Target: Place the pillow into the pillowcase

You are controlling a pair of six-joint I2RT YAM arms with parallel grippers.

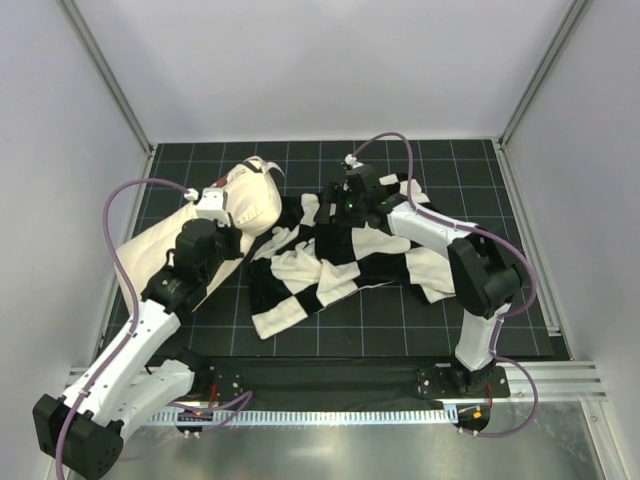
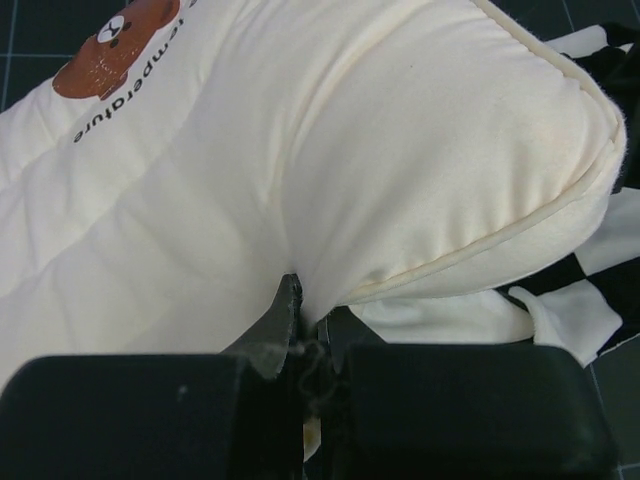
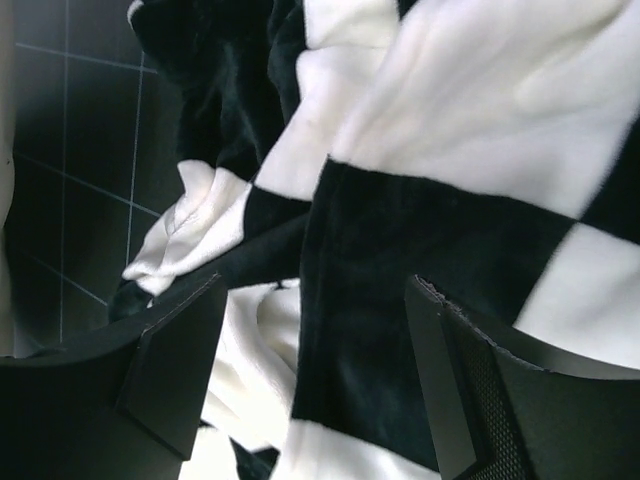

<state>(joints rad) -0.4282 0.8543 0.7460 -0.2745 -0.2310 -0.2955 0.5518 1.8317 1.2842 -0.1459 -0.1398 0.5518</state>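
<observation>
Left gripper (image 2: 304, 312) pinches the soft pillow (image 2: 400, 150); right gripper (image 3: 315, 305), jaws apart, straddles the limp pillowcase (image 3: 480, 120), probably best gripped at its hem.

1. From overhead, the light is bright and even, falling from above. The white walls (image 1: 330, 70) glow softly, and the metal strip (image 1: 400, 450) by my bases has a pale sheen.
2. My left wrist view is sharp on the pillow (image 2: 400, 150), which is nearly washed out at its right. My left fingers (image 2: 120, 415) are dark and blurred.
3. My right wrist view is soft. The pillowcase (image 3: 480, 120) has bleached whites, and its blacks lose detail.
</observation>
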